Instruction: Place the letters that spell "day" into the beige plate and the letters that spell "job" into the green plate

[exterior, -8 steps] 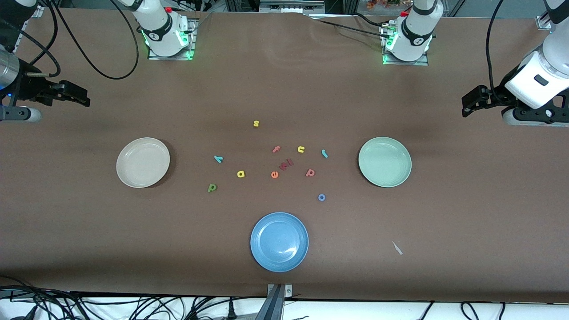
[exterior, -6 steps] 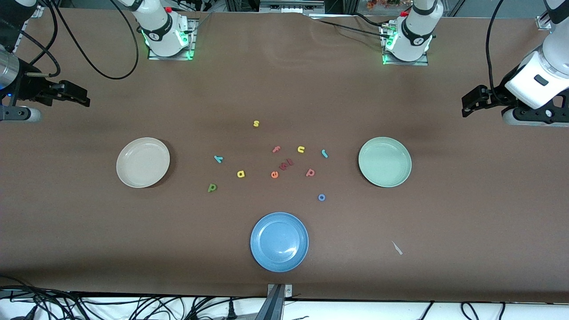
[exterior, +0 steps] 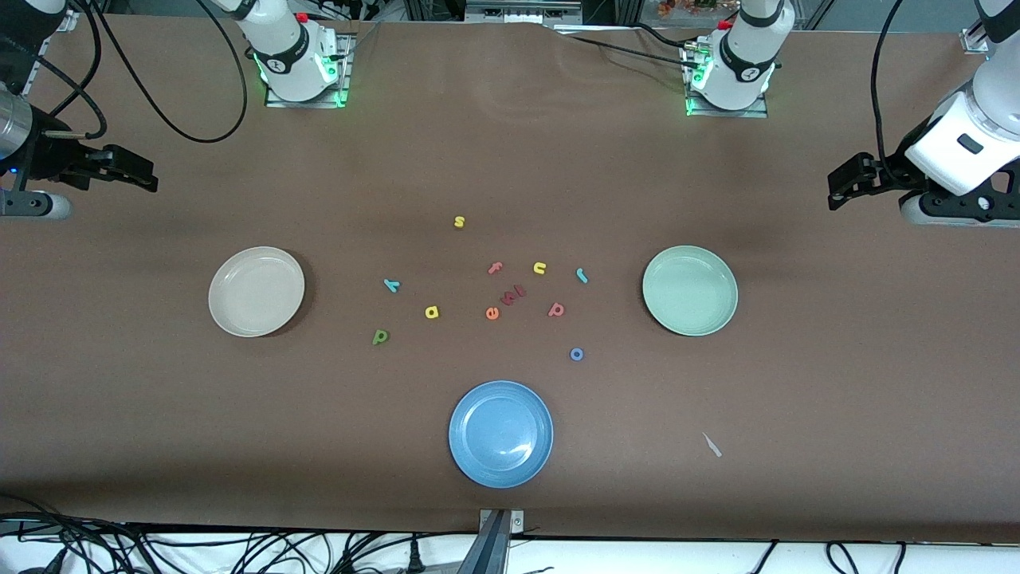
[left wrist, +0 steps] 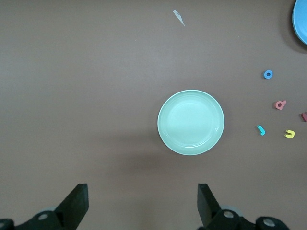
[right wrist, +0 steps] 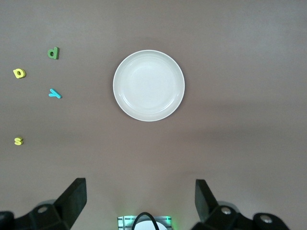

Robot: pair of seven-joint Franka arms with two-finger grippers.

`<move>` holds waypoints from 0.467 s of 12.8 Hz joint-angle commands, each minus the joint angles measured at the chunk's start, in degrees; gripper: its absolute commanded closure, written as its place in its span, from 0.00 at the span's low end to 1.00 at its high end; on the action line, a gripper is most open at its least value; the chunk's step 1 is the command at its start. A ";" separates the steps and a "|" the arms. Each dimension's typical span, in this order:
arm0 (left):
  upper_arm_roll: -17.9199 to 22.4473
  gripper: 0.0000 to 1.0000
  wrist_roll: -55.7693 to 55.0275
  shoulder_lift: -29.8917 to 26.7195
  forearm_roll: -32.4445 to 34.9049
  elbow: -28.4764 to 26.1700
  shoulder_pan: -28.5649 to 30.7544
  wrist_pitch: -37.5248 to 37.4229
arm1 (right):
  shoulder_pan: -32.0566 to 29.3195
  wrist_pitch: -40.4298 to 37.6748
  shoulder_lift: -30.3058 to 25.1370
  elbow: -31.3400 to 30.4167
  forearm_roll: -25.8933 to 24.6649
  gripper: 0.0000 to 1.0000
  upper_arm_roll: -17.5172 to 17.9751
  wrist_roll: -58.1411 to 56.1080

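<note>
Front view: both arms wait at the table's ends. Left gripper (exterior: 837,183) hangs wide, empty, near the green plate (exterior: 690,290); j (exterior: 582,275), o (exterior: 577,354), b (exterior: 556,309) lie on the cloth past it. Right gripper (exterior: 147,175) hangs wide, empty, near the beige plate (exterior: 256,291); d (exterior: 380,337), a (exterior: 431,312), y (exterior: 390,285) lie on the cloth past it.

On the table (exterior: 797,383), the beige plate (exterior: 256,291) lies toward the right arm's end and the green plate (exterior: 689,289) toward the left arm's, the loose letters scattered between them at mid-table, and a third plate (exterior: 500,433) lies near the table's front-camera edge, nearer than the letters.
</note>
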 commanded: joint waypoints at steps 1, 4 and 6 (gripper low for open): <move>-0.25 0.00 0.82 -0.49 -1.35 -0.14 0.52 -0.62 | 0.12 -0.65 0.45 1.23 -1.14 0.00 0.18 0.39; -0.25 0.00 0.82 -0.49 -1.26 -0.14 0.60 -0.62 | 0.12 -0.39 0.45 1.23 -1.14 0.00 0.18 0.39; -0.25 0.00 0.82 -0.49 -1.35 -0.14 0.60 -0.62 | 0.20 -0.30 0.45 1.23 -1.14 0.00 0.18 0.39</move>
